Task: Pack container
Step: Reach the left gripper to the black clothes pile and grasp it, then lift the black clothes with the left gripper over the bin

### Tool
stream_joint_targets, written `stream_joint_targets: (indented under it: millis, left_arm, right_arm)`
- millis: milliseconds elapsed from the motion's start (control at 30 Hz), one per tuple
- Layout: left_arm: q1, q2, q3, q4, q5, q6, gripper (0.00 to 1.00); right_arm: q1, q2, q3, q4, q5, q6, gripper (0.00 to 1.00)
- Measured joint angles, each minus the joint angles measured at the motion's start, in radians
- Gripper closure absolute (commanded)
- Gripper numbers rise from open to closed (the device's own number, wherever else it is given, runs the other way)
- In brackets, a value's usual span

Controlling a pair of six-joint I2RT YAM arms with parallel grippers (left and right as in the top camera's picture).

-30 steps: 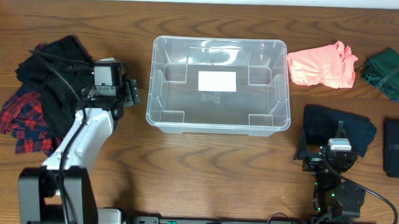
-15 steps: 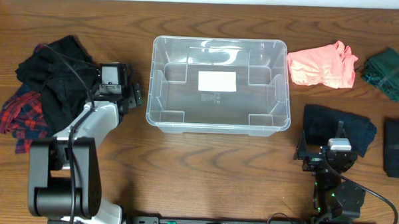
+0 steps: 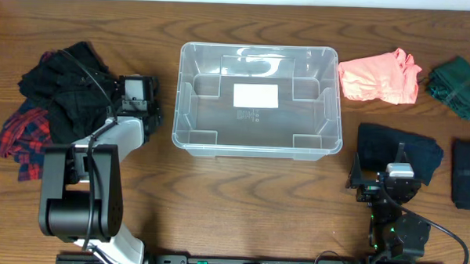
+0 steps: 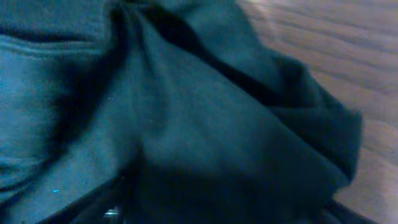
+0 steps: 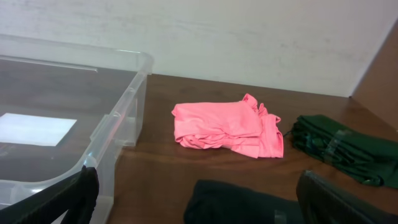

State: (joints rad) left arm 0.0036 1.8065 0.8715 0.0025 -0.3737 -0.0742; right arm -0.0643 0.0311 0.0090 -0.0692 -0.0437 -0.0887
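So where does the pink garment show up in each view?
Overhead: pink garment at upper right, just right of the container.
Left wrist: not in it; only dark cloth and table.
Right wrist: pink garment at centre, right of the container corner, left of the green garment.
Shared landmark: the container, in overhead and right wrist.

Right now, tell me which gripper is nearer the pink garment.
Right. The right gripper sits on the garment's side of the container, with the pink garment beyond it. The left gripper is across the container, at the black clothes.
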Motion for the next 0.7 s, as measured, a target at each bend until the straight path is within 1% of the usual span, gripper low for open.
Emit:
stream_joint_targets:
  millis: [33,67,100,367,467,567,700]
  left_arm:
    - [-0.001,0.0,0.0,0.003,-0.006,-0.003,0.74]
    - [-0.002,0.0,0.001,0.009,-0.015,-0.003,0.81]
    - [-0.002,0.0,0.001,0.014,-0.024,-0.002,0.94]
    - [-0.004,-0.003,0.002,0.014,-0.047,0.0,0.94]
    - [-0.004,-0.031,0.002,-0.024,-0.048,0.0,0.94]
    - [-0.003,-0.11,0.002,-0.089,-0.049,0.001,0.94]
    - [0.005,-0.27,0.021,-0.145,-0.054,0.0,0.94]
  right_arm:
    - [0.0,0.0,0.0,0.0,0.0,0.0,0.01]
    - [0.0,0.0,0.0,0.0,0.0,0.0,0.01]
    - [0.0,0.0,0.0,0.0,0.0,0.0,0.01]
    - [0.0,0.0,0.0,0.0,0.0,0.0,0.01]
    - [0.0,0.0,0.0,0.0,0.0,0.0,0.01]
    - [0.0,0.0,0.0,0.0,0.0,0.0,0.01]
    - [0.0,0.0,0.0,0.0,0.0,0.0,0.01]
